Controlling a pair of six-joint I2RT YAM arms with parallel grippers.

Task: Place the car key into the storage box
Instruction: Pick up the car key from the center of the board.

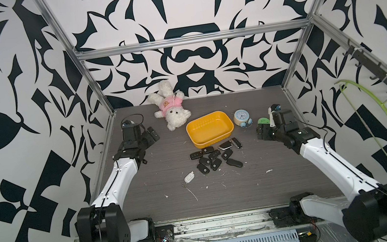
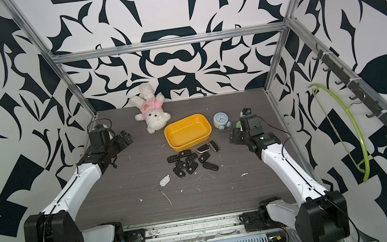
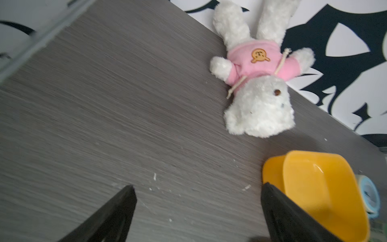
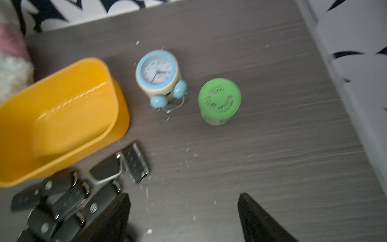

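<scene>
- The step in hand looks like the reach for a key. Nothing is picked up yet, and the storage box [image 1: 210, 127], at the centre of both top views, is empty.
- The car keys [image 1: 214, 157] lie in a loose black pile on the counter [image 1: 261, 189], just below the box in the frame. The uppermost ones are just beside its near wall. A white fob [image 1: 188, 177] lies apart, at the pile's lower left.
- The right tool [image 1: 262, 128] is right of centre, jaws apart and holding nothing. The pile is to its left in the frame, near but not reached. The right wrist view shows the keys beside one finger [image 4: 113, 215], with none between the two.
- The left tool [image 1: 151, 135] is left of centre, jaws spread wide and bare. It is farther from the pile, with the plush toy [image 1: 170, 109] above it.
- The next move calls for singling out one key at the pile's right edge and setting the jaws astride that key alone. It then has to be lifted clear and carried up-frame over the box rim.
</scene>
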